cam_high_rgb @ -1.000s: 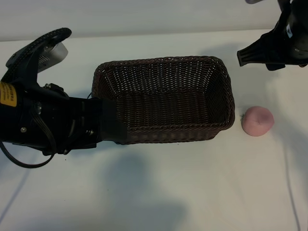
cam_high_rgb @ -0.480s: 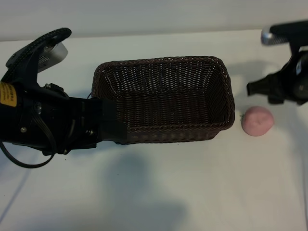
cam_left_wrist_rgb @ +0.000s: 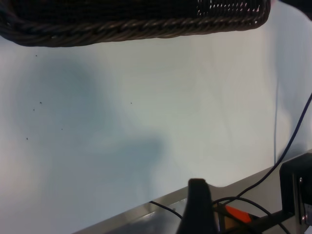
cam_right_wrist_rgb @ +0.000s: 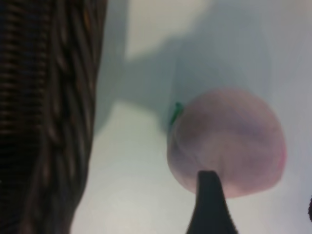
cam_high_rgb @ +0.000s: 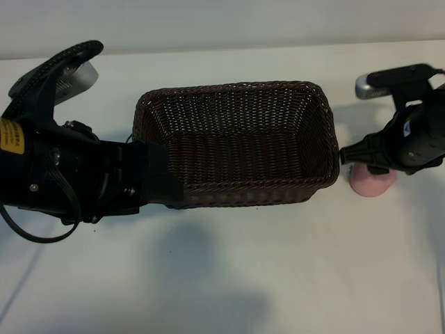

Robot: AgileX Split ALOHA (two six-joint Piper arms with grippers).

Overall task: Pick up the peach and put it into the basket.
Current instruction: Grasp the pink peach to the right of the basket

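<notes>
Peach: small round pale-pink fruit (cam_high_rgb: pixel 372 185) on white table (cam_high_rgb: pixel 278 278), just right of dark brown woven wicker basket (cam_high_rgb: pixel 236 142), outside it.
Right gripper (cam_high_rgb: pixel 367 164): directly over peach, jaws apart, nothing clamped yet.
Left gripper (cam_high_rgb: pixel 163 182): at basket's left near corner, jaws apart, idle.
Nearer arm: right.

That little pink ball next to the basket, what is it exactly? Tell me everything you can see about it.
It looks like a peach: small, round, pale pink with a matte, slightly dimpled skin, a deeper pink blush at one edge and a tiny green bit where a stem would be. It sits on the white table, just outside the right end of the wicker basket, apart from its wall. The right gripper hangs over it, jaws open, partly hiding it; whether it touches is unclear.
</notes>
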